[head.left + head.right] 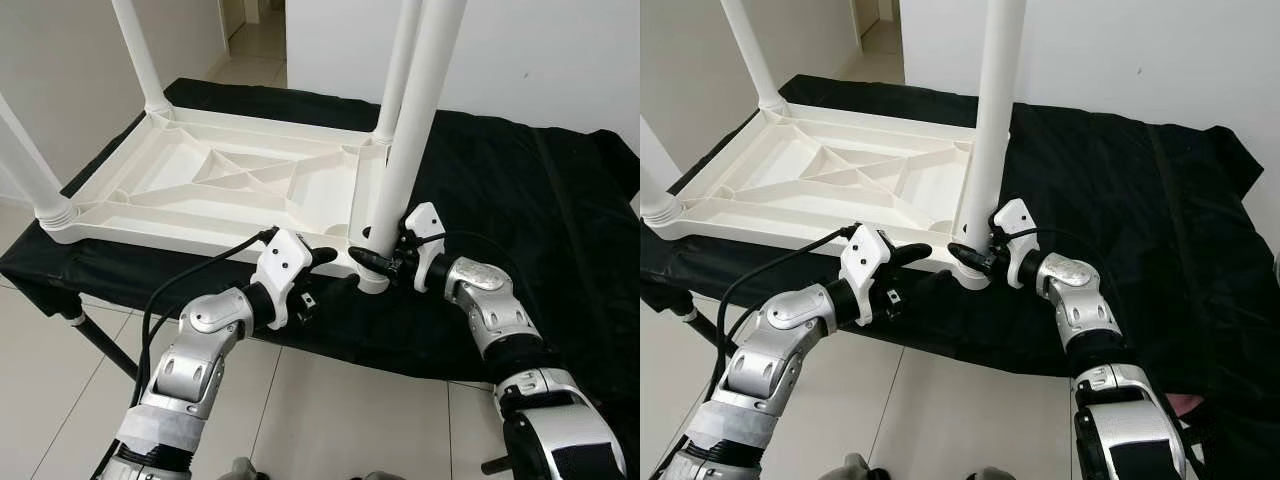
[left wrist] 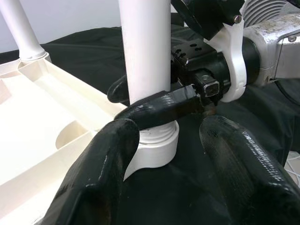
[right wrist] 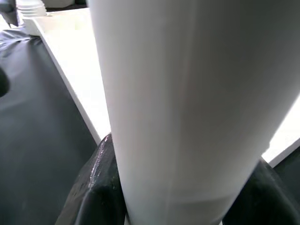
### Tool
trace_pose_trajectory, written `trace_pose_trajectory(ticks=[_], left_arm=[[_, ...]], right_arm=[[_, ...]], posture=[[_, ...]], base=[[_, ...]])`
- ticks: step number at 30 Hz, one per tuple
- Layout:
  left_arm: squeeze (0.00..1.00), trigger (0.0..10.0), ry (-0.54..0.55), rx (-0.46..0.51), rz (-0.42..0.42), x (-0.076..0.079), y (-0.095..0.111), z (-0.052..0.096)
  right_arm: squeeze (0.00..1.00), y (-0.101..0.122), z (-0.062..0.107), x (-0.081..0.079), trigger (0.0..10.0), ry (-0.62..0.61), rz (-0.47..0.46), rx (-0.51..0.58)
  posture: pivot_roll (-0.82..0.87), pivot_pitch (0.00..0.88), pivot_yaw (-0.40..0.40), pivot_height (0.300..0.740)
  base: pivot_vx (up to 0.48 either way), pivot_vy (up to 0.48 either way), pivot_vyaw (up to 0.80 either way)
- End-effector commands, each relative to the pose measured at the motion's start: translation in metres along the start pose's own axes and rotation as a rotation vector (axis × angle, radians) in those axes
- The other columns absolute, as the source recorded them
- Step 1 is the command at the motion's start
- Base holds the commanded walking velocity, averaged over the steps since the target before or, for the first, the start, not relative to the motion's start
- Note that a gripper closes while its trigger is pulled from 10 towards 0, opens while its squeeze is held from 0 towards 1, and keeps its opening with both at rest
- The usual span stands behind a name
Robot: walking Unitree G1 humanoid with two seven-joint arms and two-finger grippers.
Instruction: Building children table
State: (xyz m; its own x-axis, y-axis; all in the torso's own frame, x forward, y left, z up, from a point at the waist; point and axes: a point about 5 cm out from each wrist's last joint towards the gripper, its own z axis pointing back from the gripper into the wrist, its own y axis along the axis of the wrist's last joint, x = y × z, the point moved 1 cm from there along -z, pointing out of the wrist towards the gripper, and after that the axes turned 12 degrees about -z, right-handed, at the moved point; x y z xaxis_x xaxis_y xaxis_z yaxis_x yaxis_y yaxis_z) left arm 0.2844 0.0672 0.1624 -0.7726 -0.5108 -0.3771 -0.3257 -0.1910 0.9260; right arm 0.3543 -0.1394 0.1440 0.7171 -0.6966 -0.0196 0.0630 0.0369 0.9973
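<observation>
A white plastic children's table point(image 1: 230, 180) lies upside down on a black cloth, its legs pointing up. My right gripper point(image 1: 372, 258) is shut on the near right leg point(image 1: 410, 150), just above its socket point(image 2: 157, 145) at the table's corner. In the right wrist view, black fingers point(image 3: 98, 187) clasp the leg point(image 3: 178, 93) from both sides. My left gripper point(image 2: 173, 173) stands open, close to the left of that socket, with nothing between its fingers point(image 2: 108, 178). The other legs point(image 1: 140, 50) stand in their corners.
The black cloth point(image 1: 520, 200) covers a low stand and spreads far to the right. A black stand leg point(image 1: 100, 345) shows beneath it on the tiled floor point(image 1: 60, 400). White walls and a doorway point(image 1: 255, 30) lie behind.
</observation>
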Motion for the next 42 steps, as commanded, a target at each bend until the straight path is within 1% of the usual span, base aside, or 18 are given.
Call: trace_pose_trajectory(ticks=[1, 9, 10, 11, 15, 16, 17, 18, 19, 26, 27, 34, 35, 36, 37, 38, 39, 42], left_arm=[[0.0, 10.0, 0.103, -0.033, 0.0, -0.004, -0.002, 0.001], [0.0, 10.0, 0.093, -0.031, 0.015, -0.001, -0.002, 0.0], [0.0, 10.0, 0.091, -0.031, 0.017, 0.0, -0.003, -0.001], [0.0, 10.0, 0.091, -0.031, 0.017, 0.0, -0.003, -0.001], [0.0, 10.0, 0.09, -0.029, 0.019, 0.0, -0.002, -0.001], [0.0, 10.0, 0.09, -0.029, 0.019, 0.0, -0.002, -0.001], [0.0, 10.0, 0.09, -0.028, 0.019, 0.0, -0.002, -0.002], [0.0, 10.0, 0.09, -0.028, 0.019, 0.0, -0.002, -0.002], [0.0, 10.0, 0.091, -0.027, 0.018, 0.0, -0.002, -0.002], [0.0, 10.0, 0.089, -0.022, 0.02, 0.001, -0.001, -0.003], [0.0, 10.0, 0.088, -0.022, 0.018, 0.0, -0.001, -0.003], [0.0, 10.0, 0.092, -0.02, 0.016, 0.0, 0.0, -0.002], [0.0, 10.0, 0.092, -0.021, 0.016, 0.0, 0.0, -0.002], [0.0, 10.0, 0.092, -0.021, 0.016, 0.0, 0.0, -0.002], [0.0, 10.0, 0.092, -0.021, 0.016, 0.0, 0.0, -0.002], [0.0, 10.0, 0.09, -0.022, 0.016, 0.0, 0.0, -0.002], [0.0, 10.0, 0.089, -0.022, 0.016, 0.0, 0.0, -0.002], [0.0, 10.0, 0.089, -0.021, 0.016, 0.0, 0.0, -0.002]], right_arm=[[0.0, -0.005, 0.002, 0.002, 10.0, -0.078, -0.006, -0.002], [0.0, 0.004, 0.006, -0.006, 10.0, -0.335, -0.067, 0.114], [0.0, 0.002, 0.007, -0.011, 10.0, -0.474, -0.106, 0.136], [0.0, 0.002, 0.007, -0.011, 10.0, -0.474, -0.106, 0.136], [0.0, -0.001, 0.009, -0.022, 10.0, -0.676, -0.104, 0.17], [0.0, -0.001, 0.009, -0.022, 10.0, -0.676, -0.104, 0.17], [0.0, -0.001, 0.01, -0.029, 10.0, -0.761, -0.099, 0.188], [0.0, -0.001, 0.01, -0.029, 10.0, -0.761, -0.099, 0.188], [0.0, -0.003, 0.01, -0.036, 10.0, -0.818, -0.136, 0.199], [0.0, 0.0, 0.009, -0.043, 10.0, -0.78, -0.17, 0.206], [1.0, 0.001, 0.009, -0.043, 10.0, -0.771, -0.179, 0.21], [1.0, 0.003, 0.013, -0.037, 10.0, -0.635, -0.198, 0.217], [0.85, 0.003, 0.015, -0.034, 10.0, -0.587, -0.186, 0.208], [0.0, 0.004, 0.016, -0.033, 10.0, -0.562, -0.177, 0.199], [0.0, 0.004, 0.016, -0.033, 10.0, -0.562, -0.177, 0.199], [0.0, 0.004, 0.018, -0.027, 10.0, -0.445, -0.156, 0.182], [0.0, 0.005, 0.018, -0.026, 10.0, -0.404, -0.146, 0.175], [0.0, 0.005, 0.018, -0.023, 10.0, -0.332, -0.119, 0.151]], posture=[[-0.08, 0.046, 0.013, 0.74], [-0.1, 0.06, 0.015, 0.74], [-0.1, 0.061, 0.011, 0.74], [-0.1, 0.061, 0.011, 0.74], [-0.1, 0.06, 0.006, 0.74], [-0.1, 0.06, 0.006, 0.74], [-0.1, 0.061, 0.004, 0.74], [-0.1, 0.061, 0.004, 0.74], [-0.1, 0.061, 0.004, 0.74], [-0.1, 0.056, 0.001, 0.74], [-0.1, 0.056, 0.001, 0.74], [-0.1, 0.047, -0.002, 0.74], [-0.1, 0.047, -0.002, 0.74], [-0.1, 0.047, -0.002, 0.74], [-0.1, 0.047, -0.002, 0.74], [-0.1, 0.047, -0.002, 0.74], [-0.1, 0.047, -0.002, 0.74], [-0.1, 0.047, -0.002, 0.74]], base=[[0.0, 0.0, 0.0], [0.0, 0.0, 0.0], [0.0, 0.0, 0.0], [0.0, 0.0, 0.0], [0.0, 0.0, 0.0], [0.0, 0.0, 0.0], [0.0, 0.0, 0.0], [0.0, 0.0, 0.0], [0.0, 0.0, 0.0], [0.0, 0.0, 0.0], [0.0, 0.0, 0.0], [0.0, 0.0, 0.0], [0.0, 0.0, 0.0], [0.0, 0.0, 0.0], [0.0, 0.0, 0.0], [0.0, 0.0, 0.0], [0.0, 0.0, 0.0], [0.0, 0.0, 0.0]])
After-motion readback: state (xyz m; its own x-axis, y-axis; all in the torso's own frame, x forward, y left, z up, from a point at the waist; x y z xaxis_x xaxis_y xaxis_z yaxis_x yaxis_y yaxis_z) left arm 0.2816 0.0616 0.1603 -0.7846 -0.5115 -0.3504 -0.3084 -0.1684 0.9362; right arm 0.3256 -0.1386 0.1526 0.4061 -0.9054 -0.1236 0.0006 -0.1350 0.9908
